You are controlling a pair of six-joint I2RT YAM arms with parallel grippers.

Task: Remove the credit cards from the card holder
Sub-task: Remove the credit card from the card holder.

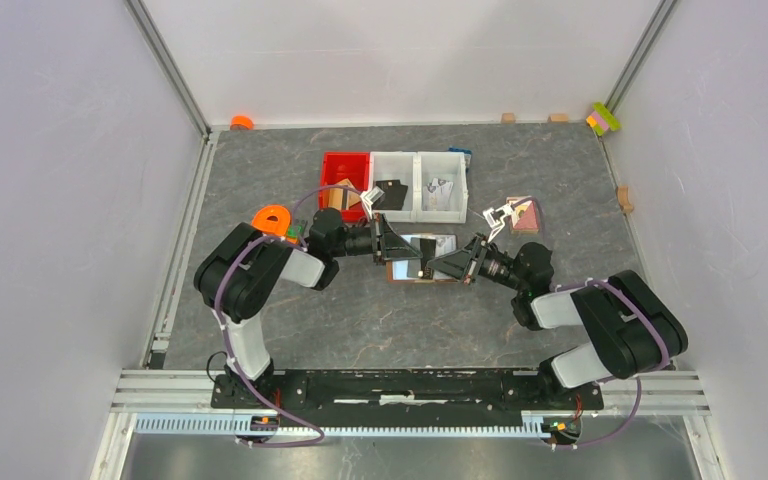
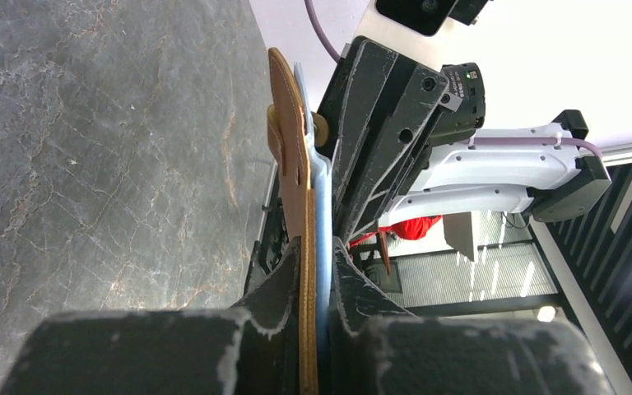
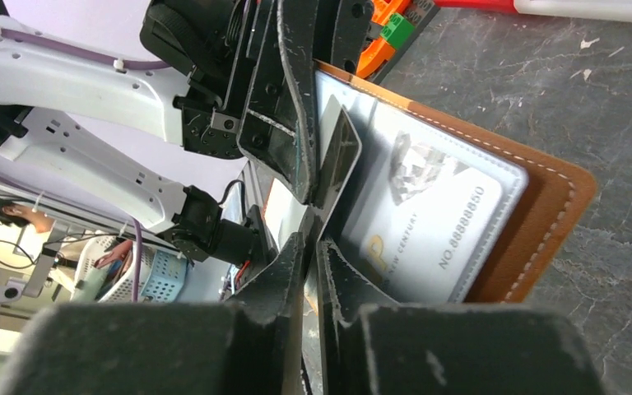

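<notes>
At mid-table, between the two arms, the left gripper point(image 2: 316, 251) is clamped on the edge of the open card holder point(image 2: 290, 156), with brown leather and pale lining between its fingers. The right gripper point(image 3: 311, 239) is pinched tight on a thin edge at the holder's inner side; whether card or lining, I cannot tell. A pale credit card point(image 3: 428, 222) sits in the pocket, over the grey table point(image 1: 360, 320).

The card holder point(image 3: 555, 210) — smooth matt brown leather.
</notes>
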